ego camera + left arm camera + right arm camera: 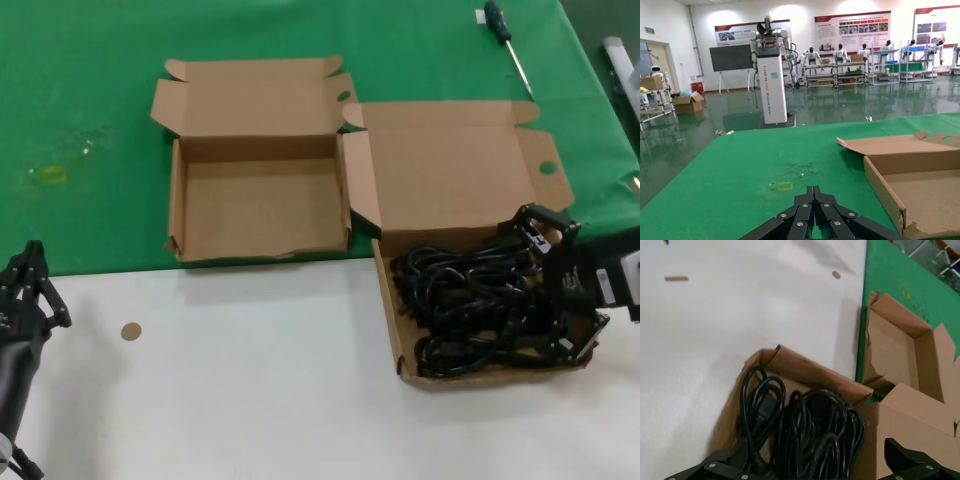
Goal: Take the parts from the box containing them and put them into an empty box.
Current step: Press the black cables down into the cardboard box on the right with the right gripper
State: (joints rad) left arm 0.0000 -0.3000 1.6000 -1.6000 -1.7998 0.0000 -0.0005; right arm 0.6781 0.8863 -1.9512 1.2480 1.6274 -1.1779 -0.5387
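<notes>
Already the right hand (560, 290) hangs wide open over the right end of the cords (475, 310) heaped in the full box (392, 320), while the empty box (178, 200) lies to its left, nearer the parked, closed left hand (30, 290).

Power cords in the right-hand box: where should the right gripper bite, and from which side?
Grip a raised loop on the top of the power cords, not a plug, probably coming from straight above. The box containing them has walls all round, so a side approach is blocked, and the bundles lie tangled, so an upper loop should lift most cleanly. The right gripper hangs open at the pile's right end.
</notes>
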